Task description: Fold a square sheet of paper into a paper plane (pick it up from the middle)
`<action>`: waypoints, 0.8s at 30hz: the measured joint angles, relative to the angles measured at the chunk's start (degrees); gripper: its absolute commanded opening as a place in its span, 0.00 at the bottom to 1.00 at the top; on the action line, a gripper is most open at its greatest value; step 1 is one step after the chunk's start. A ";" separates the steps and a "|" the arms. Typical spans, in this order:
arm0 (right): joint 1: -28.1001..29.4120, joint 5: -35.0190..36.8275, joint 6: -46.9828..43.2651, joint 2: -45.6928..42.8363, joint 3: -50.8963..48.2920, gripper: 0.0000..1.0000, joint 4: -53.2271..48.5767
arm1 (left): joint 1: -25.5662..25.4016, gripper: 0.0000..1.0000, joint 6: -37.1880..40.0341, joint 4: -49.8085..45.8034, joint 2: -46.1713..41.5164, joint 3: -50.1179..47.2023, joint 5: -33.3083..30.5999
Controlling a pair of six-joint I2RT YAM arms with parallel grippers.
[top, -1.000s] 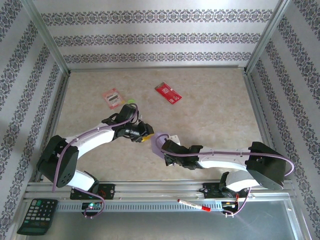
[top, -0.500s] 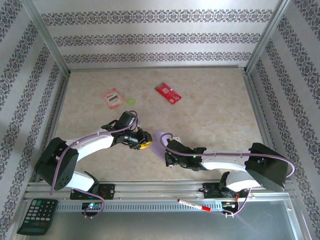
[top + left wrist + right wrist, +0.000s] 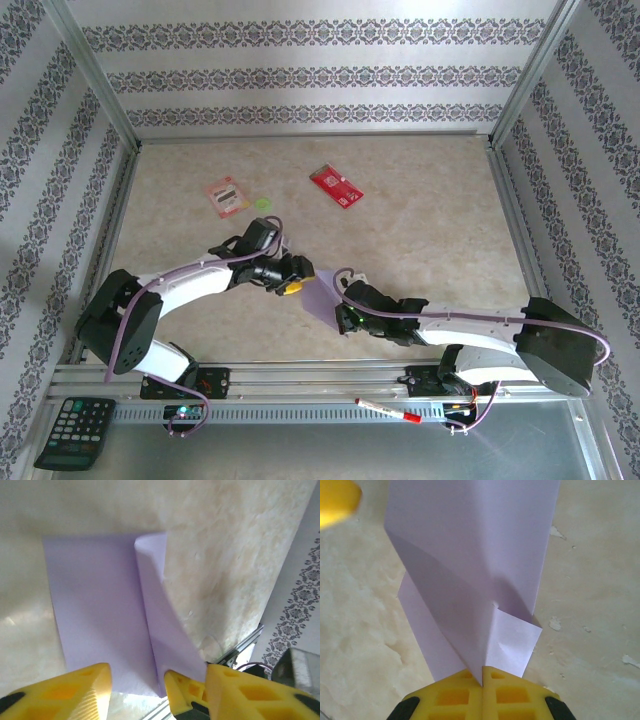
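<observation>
The square sheet of paper (image 3: 322, 298) is pale lilac and partly folded, lying on the table between the two grippers. In the left wrist view the paper (image 3: 100, 595) lies flat with one long flap curling up along its right side. My left gripper (image 3: 297, 283) is open, and its yellow fingers (image 3: 65, 692) stand apart over the paper's near edge. My right gripper (image 3: 345, 303) is shut on a raised fold of the paper (image 3: 470, 555). In the right wrist view the right gripper's tips (image 3: 482, 672) pinch that crease close to a small turned-up corner.
A red card (image 3: 336, 186) and a pink-red packet (image 3: 224, 195) lie further back on the table, with a small green dot (image 3: 263, 202) between them. A calculator (image 3: 75, 430) and a red marker (image 3: 385, 410) rest on the front rail. Patterned walls close in three sides.
My left gripper's jaws have opened and it has shifted slightly nearer. My right gripper has barely moved, keeping its hold, and the paper now lies flatter between the two.
</observation>
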 measured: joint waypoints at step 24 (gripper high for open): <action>0.00 -0.02 -1.60 0.28 -0.33 0.00 -0.24 | 2.12 0.24 10.14 -7.54 22.77 16.61 6.54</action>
